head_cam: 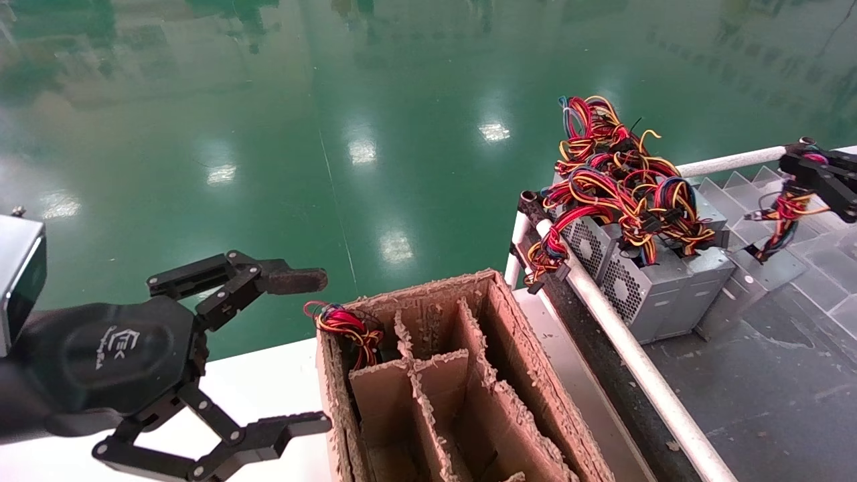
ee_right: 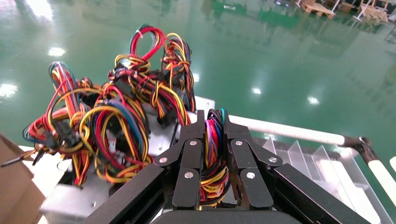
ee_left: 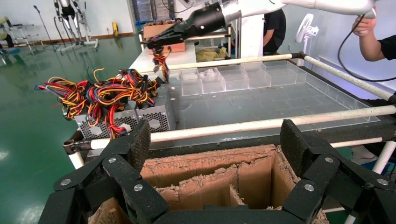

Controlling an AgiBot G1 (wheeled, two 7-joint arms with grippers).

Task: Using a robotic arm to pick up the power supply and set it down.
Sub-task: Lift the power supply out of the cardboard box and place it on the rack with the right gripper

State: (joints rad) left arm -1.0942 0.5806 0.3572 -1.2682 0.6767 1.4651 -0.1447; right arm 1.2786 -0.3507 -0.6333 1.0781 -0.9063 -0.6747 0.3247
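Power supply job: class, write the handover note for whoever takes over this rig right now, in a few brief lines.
Right gripper: shut on the wire bundle of one power supply, beside the others at the tray's end.
Left gripper: open and empty, beside the cardboard divider box.
Done: wires gripped; one far compartment of the box already holds wires.
Left: lift that unit and set it down; where it goes is not shown.

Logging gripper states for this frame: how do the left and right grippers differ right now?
The left gripper is open and empty; the right gripper is shut on a wire bundle.
The left gripper sits beside the cardboard divider box; the right gripper is over the tray near the power supplies.
Both are black, with two linkage fingers.
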